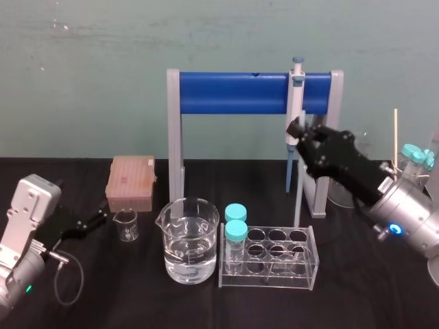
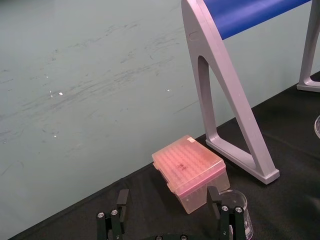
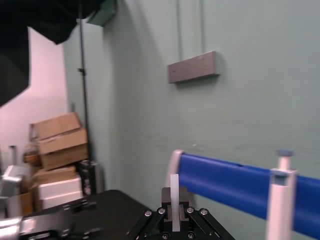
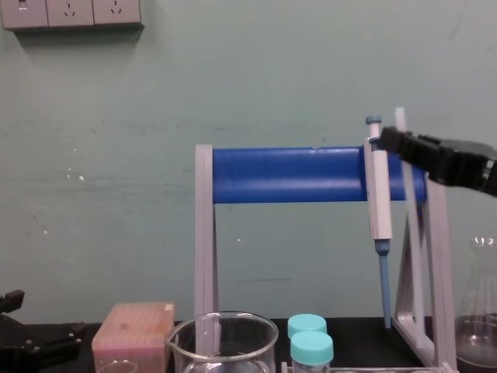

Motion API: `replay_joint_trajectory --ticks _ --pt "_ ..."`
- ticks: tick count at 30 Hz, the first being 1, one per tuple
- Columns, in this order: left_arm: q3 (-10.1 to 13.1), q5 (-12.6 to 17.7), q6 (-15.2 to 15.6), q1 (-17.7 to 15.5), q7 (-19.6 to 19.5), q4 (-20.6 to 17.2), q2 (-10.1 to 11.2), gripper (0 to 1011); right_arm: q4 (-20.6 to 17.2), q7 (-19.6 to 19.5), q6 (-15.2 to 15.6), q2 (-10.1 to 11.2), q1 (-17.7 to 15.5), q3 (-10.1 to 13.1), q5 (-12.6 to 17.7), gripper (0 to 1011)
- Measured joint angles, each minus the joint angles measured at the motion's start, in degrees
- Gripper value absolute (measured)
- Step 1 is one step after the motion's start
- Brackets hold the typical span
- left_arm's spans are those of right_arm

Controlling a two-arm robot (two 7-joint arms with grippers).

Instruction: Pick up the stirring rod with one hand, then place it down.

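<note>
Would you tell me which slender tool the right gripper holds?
The translucent stirring rod, pinched in the right gripper; the blue-tipped pipette hangs on the rack.

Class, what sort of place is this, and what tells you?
Probably a laboratory bench: a pipette hangs on a blue rack, a beaker holds clear liquid, and capped tubes stand in a clear rack.

The desk (image 1: 137, 301) has a matt black, cloth-like top. The large beaker (image 1: 190, 240) is clear, glossy glass, and the tube rack (image 1: 271, 259) is clear hard plastic with bright edges. The stand (image 1: 174, 137) has dull grey plastic legs and a smooth blue bar (image 1: 233, 92) with a slight sheen. The tip box (image 2: 190, 170) is frosted pink plastic. The stirring rod (image 3: 174, 192) looks like smooth, milky glass. The right claw (image 3: 175, 207) is matt black.
</note>
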Motion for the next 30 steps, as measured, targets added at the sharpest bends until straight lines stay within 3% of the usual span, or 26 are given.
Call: replay_joint_trajectory --ticks 16,30 --pt "0.0 0.0 0.0 0.0 0.0 0.0 0.0 1000 4.3 3.8 0.0 0.3 0.9 -4.5 2.9 71" --pt "0.0 0.0 0.0 0.0 0.0 0.0 0.0 1000 9.1 4.4 -4.6 -1.7 3.0 -6.2 0.7 71"
